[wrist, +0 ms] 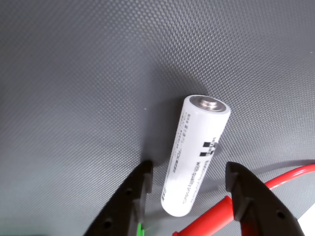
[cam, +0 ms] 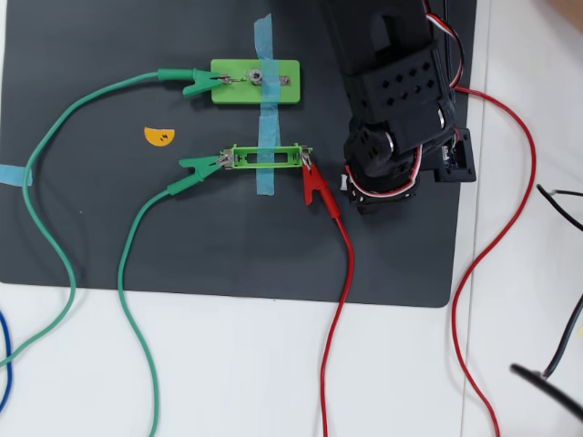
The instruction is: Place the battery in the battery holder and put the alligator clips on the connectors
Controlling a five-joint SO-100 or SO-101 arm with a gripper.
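Two black fingers are reaching in from the bottom of the wrist view, and the gripper [wrist: 189, 184] is standing wide, its tips straddling the lower end of the battery [wrist: 194, 155] without visibly touching it. That white cylinder is lying on the dark mat [wrist: 74, 73], its silver cap pointing toward the camera and its fine black print running along its length. Just beside the right finger, a red alligator clip [wrist: 209, 219] is poking into view, with its red wire [wrist: 290, 176] curving off to the right.

From overhead, the arm [cam: 396, 100] is leaning down over the right side of the mat, wrist pitched steeply, and its body is hiding the battery from that camera. Immediately left of it, the battery holder [cam: 264, 158] is sitting under a strip of blue tape [cam: 265, 137], its open frame holding nothing. A green alligator clip [cam: 199, 165] is biting its left tab, and the red clip is gripping its right tab. The green clip's wire is running down across the mat. Farther up, the solid green block [cam: 255, 81] is carrying another green clip [cam: 202, 84] on its left connector.
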